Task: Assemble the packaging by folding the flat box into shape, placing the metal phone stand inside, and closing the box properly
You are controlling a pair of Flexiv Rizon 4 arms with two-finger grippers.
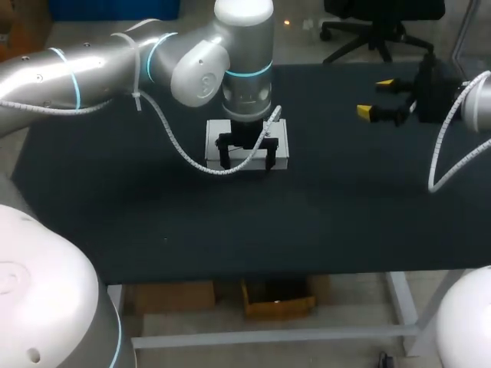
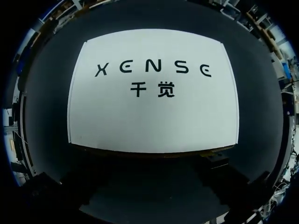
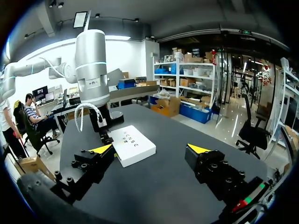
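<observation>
Matte black fabric covers the table (image 1: pixel 345 199); the surface is flat and uniform. On it, slightly left of centre and toward the far side, lies the box (image 1: pixel 213 138). It is a flat rectangular carton of smooth white card with dark print on its top face. The box is folded into shape and its lid is down, so the interior is hidden. The left wrist view shows the top panel as flat and uncreased, with square corners.

The left arm (image 1: pixel 92 73) has a smooth silver casing with light-blue rings at the joints. It enters from the left and bends down over the box, with a white coiled cable hanging from it. The left gripper (image 1: pixel 246 161) points straight down over the near half of the box. Its black fingers show in the head view, spread wide.

The right gripper (image 1: pixel 376 98) stands at the far right of the table, well apart from the box and above the cloth. Its black fingers, with wedge-shaped yellow tips, are spread wide and hold nothing. In the right wrist view the box lies ahead of this gripper, nearer its left finger.
</observation>
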